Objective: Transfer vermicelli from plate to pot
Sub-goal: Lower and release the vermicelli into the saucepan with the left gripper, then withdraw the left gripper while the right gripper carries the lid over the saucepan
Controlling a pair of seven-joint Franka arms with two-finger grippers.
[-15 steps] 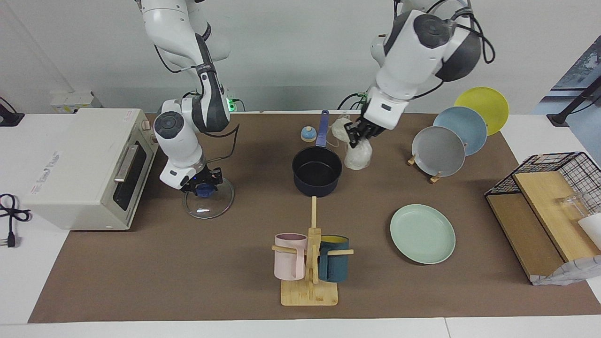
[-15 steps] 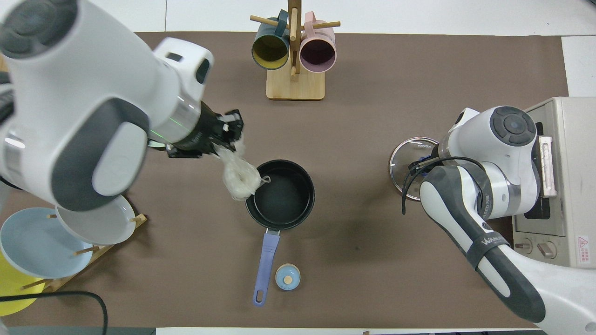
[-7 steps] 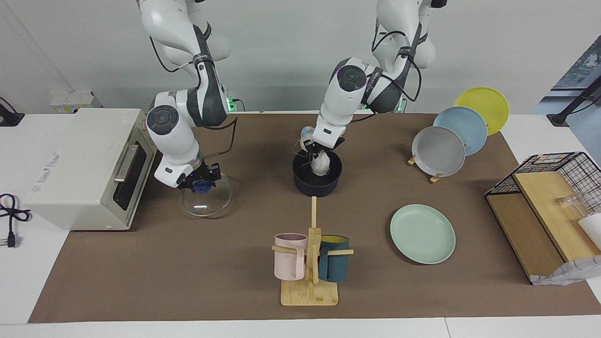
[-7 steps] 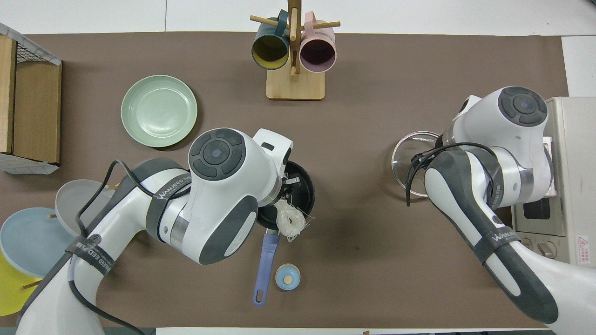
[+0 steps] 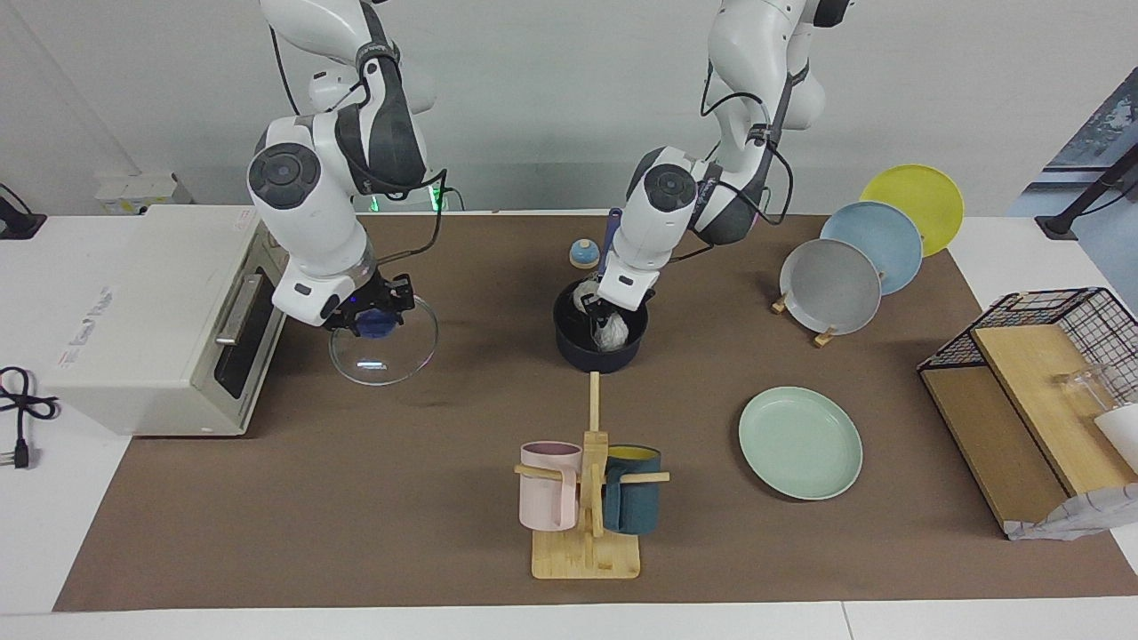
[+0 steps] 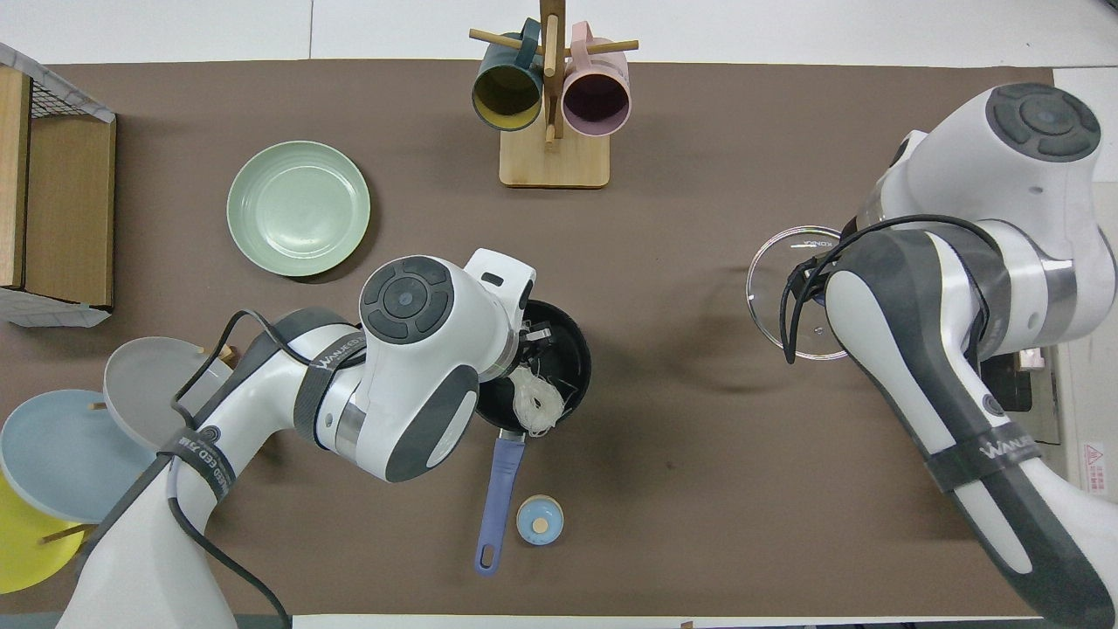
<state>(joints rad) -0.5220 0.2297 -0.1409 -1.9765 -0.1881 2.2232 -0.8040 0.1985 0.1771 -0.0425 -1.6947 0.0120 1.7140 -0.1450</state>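
Observation:
The dark navy pot [image 5: 589, 360] stands mid-table, its long blue handle [image 6: 498, 489] pointing toward the robots. My left gripper [image 5: 610, 313] reaches down into the pot, shut on the whitish vermicelli [image 5: 609, 333]. The vermicelli [image 6: 534, 402] hangs inside the pot's rim [image 6: 578, 348]. The mint-green plate [image 5: 800, 442] lies bare, farther from the robots than the pot, toward the left arm's end; it also shows in the overhead view [image 6: 299, 208]. My right gripper [image 5: 373, 322] is shut on the blue knob of a glass lid [image 5: 384, 354] and holds it above the table.
A toaster oven [image 5: 151, 311] stands at the right arm's end. A wooden mug rack [image 5: 587, 498] stands farther out than the pot. A rack of grey, blue and yellow plates [image 5: 831, 284] and a wire basket [image 5: 1049, 356] are at the left arm's end. A small blue knob-like object [image 5: 583, 255] sits beside the pot's handle.
My left gripper swung over the pot and lowered the vermicelli inside its rim. My right gripper lifted the glass lid off the table and higher.

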